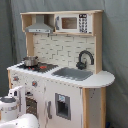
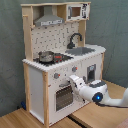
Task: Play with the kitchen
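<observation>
Toy kitchen [image 2: 60, 65] upright on the wood floor [image 2: 20, 117], long axis vertical, front with oven door [image 2: 63, 96] facing the arm, gripper [image 2: 74, 81] at the door's upper edge just below the knobs [image 2: 56, 76], jaws' state cannot be told, hood and microwave well above.

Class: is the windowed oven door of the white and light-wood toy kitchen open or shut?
Nearly shut. In the first exterior view the windowed oven door stands nearly shut on the white and light-wood toy kitchen; the second exterior view shows the robot arm at it.
</observation>
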Controlling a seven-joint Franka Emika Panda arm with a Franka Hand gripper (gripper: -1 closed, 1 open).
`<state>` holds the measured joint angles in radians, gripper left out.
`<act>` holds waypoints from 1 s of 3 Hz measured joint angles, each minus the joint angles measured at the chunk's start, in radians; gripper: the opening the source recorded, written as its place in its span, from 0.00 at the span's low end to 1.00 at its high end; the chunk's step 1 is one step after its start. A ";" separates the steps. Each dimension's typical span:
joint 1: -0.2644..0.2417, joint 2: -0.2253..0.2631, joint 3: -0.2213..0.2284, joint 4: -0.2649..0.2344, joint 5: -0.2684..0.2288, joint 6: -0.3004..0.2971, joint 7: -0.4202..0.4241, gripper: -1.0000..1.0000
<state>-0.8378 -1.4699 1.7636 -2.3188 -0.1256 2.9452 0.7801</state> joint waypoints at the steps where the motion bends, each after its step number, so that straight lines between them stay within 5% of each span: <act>1: 0.093 0.000 -0.026 -0.020 0.000 -0.041 -0.017 1.00; 3: 0.266 -0.001 -0.098 -0.069 -0.002 -0.154 -0.124 1.00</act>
<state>-0.5718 -1.4713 1.6659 -2.3882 -0.1281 2.7909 0.6565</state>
